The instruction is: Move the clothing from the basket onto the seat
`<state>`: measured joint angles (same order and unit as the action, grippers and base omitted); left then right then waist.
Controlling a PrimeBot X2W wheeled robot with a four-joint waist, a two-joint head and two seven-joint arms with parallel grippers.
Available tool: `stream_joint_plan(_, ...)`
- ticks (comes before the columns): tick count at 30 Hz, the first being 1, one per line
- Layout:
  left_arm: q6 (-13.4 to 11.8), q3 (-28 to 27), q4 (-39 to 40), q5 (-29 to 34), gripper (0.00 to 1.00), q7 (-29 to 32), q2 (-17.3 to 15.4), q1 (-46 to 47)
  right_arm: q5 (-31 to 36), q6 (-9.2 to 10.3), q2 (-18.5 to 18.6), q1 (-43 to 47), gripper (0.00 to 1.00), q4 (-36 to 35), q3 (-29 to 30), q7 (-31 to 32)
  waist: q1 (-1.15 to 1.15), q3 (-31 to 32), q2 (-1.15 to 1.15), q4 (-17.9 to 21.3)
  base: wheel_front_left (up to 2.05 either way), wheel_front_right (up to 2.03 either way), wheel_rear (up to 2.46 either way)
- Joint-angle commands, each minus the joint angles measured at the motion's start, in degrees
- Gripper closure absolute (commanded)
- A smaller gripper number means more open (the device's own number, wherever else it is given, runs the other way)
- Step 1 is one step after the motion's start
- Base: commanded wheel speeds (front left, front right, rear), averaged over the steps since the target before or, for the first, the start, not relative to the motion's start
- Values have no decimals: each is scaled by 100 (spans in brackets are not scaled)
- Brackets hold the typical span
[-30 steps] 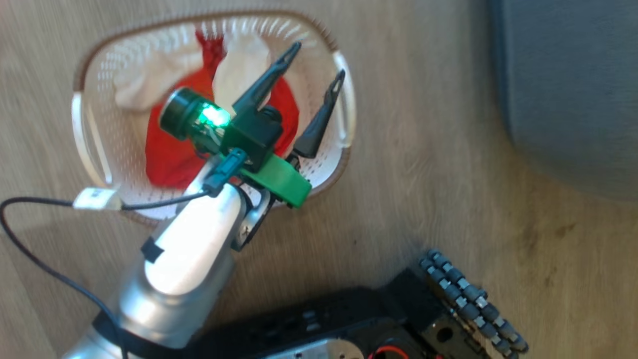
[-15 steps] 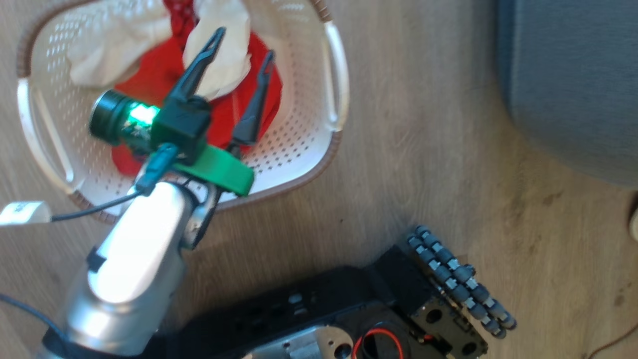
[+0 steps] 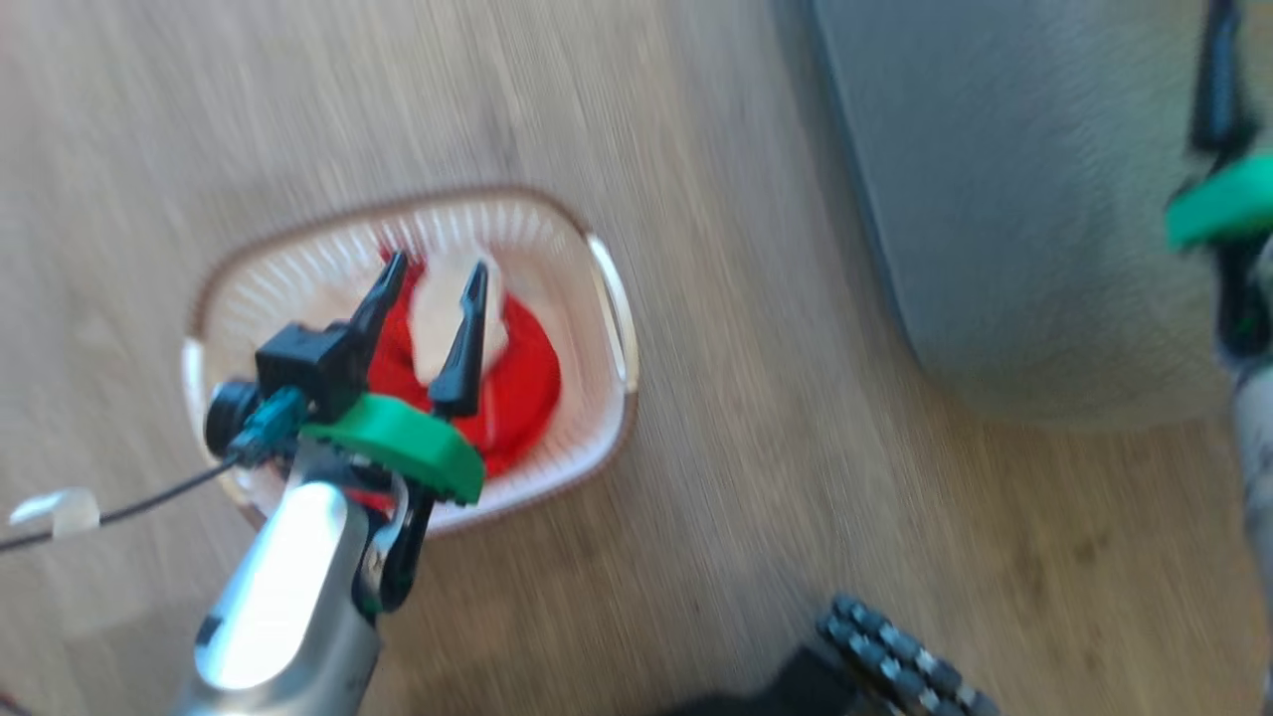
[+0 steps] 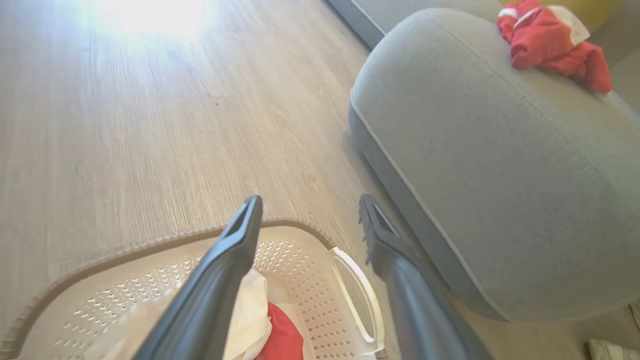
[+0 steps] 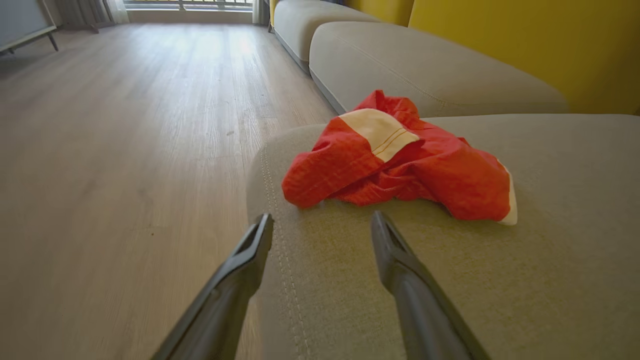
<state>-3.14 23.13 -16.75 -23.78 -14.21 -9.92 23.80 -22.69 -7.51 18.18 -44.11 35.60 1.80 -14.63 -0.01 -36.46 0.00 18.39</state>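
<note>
The cream basket (image 3: pixel 609 298) stands on the wood floor with red clothing (image 3: pixel 522 383) and a white cloth (image 3: pixel 438 313) inside. My left gripper (image 3: pixel 438 267) hangs open above them, holding nothing. In the left wrist view its fingers (image 4: pixel 310 202) spread over the basket's far rim (image 4: pixel 150 245), with white cloth (image 4: pixel 250 315) below. To the right is the grey seat (image 3: pixel 1014 219). One red garment with white trim (image 5: pixel 400 170) lies on the seat (image 5: pixel 550 260). My right gripper (image 5: pixel 322 220) is open just short of it, touching nothing.
My right arm's green mount (image 3: pixel 1218 209) shows at the right edge over the seat. The base's roller wheel (image 3: pixel 895 656) is at the bottom. A cable (image 3: pixel 99 515) trails off left. More grey cushions (image 5: pixel 425 70) and a yellow wall (image 5: pixel 525 35) lie beyond.
The head camera has swung, so the basket now sits lower and smaller in view and more of the seat shows. My left gripper stays open over the basket. The right arm's mount has come into view.
</note>
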Motion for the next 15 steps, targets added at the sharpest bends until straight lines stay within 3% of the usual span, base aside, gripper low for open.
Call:
stream_joint_plan(1, 56, -349, 94, -81, 0, -74, 86, -255, 3, 2, 78, 525, 0, -421, -172, -36, 1, 1407, 0, -305, 0, 0, 0)
stream_joint_plan(7, 186, -1197, 15, 92, 0, -77, 256, -904, 382, 2, -479, 2189, 0, -1481, -36, -37, 1, 2349, 0, -965, 0, 0, 0)
stream_joint_plan(15, 333, -1985, 38, 524, 0, -78, 459, -1439, 1197, 2, -1147, 3329, 0, -1941, -10, -37, 1, 2976, 0, -1433, 0, 0, 0)
